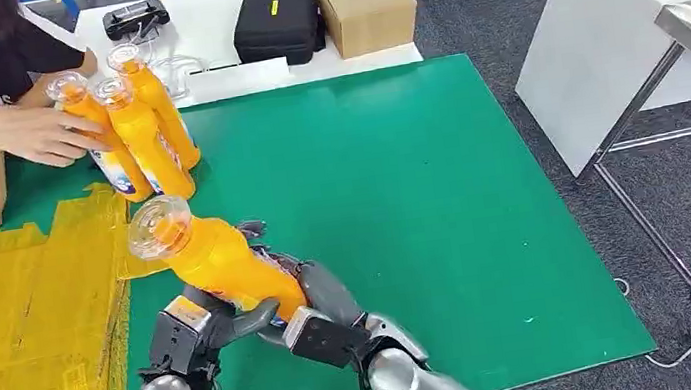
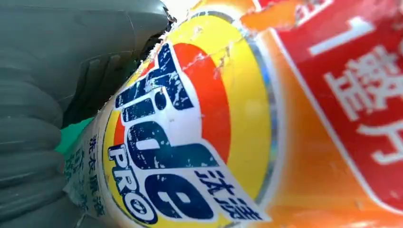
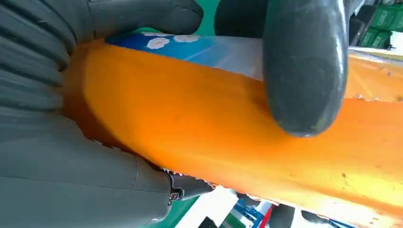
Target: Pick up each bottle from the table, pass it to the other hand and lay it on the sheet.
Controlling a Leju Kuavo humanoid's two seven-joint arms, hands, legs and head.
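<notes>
- An orange bottle (image 1: pixel 214 258) is tilted above the green mat (image 1: pixel 402 198), its clear cap pointing up and toward the yellow sheet (image 1: pixel 26 328), its base down between the two robot hands.
- The right hand (image 1: pixel 321 304) grips the lower part of the bottle: in the right wrist view the thick thumb (image 3: pixel 304 66) presses across the orange side while the other fingers wrap the far side.
- The left hand (image 1: pixel 212 323) sits just beside the right one, at the bottle's side; a finger reaches across the bottle, touching or nearly touching it. Whether this hand truly holds the bottle cannot be told.
- In the left wrist view the bottle's label (image 2: pixel 190 137) lies right against the hand's grey cover.
- Three more orange bottles (image 1: pixel 137 132) stand upright together at the far left of the mat, and a person's hand (image 1: pixel 35 130) rests on them.
- A black case (image 1: pixel 276 22) and a cardboard box (image 1: pixel 367 6) sit on the white table beyond the mat.
</notes>
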